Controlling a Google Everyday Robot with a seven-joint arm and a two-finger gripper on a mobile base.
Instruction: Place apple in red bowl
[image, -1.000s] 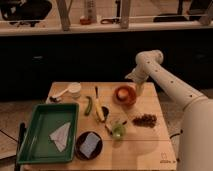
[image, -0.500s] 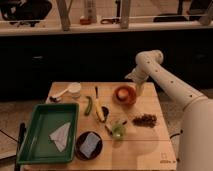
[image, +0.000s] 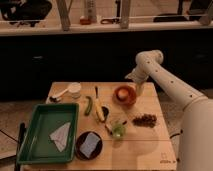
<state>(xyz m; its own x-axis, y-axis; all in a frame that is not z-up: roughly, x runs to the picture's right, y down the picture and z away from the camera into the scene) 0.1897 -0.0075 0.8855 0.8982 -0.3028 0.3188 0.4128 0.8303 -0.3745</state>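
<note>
Gripper (image: 138, 88) is hanging just past the red bowl (image: 125, 95) at its 3 o'clock, near the table's far right corner; can't tell how it's set. White arm (image: 170, 87) is reaching up and in from lower right over the right table edge. Apple (image: 122, 93) is sitting inside the bowl, pale and round against the orange-red wall.

Open room: a wide strip along the near right edge of the wooden table (image: 145, 145). Dark grape bunch (image: 145, 119) is lying at the bowl's 5 o'clock, well apart. Banana (image: 99, 110), long and yellow, is lying at 8 o'clock. Small green cup (image: 118, 130) is standing at 6 o'clock. Green tray (image: 30, 145) is filling the near left, black dish with sponge (image: 89, 145) just beside it.

Versus the earlier frames: arm pose and object layout are looking unchanged.
</note>
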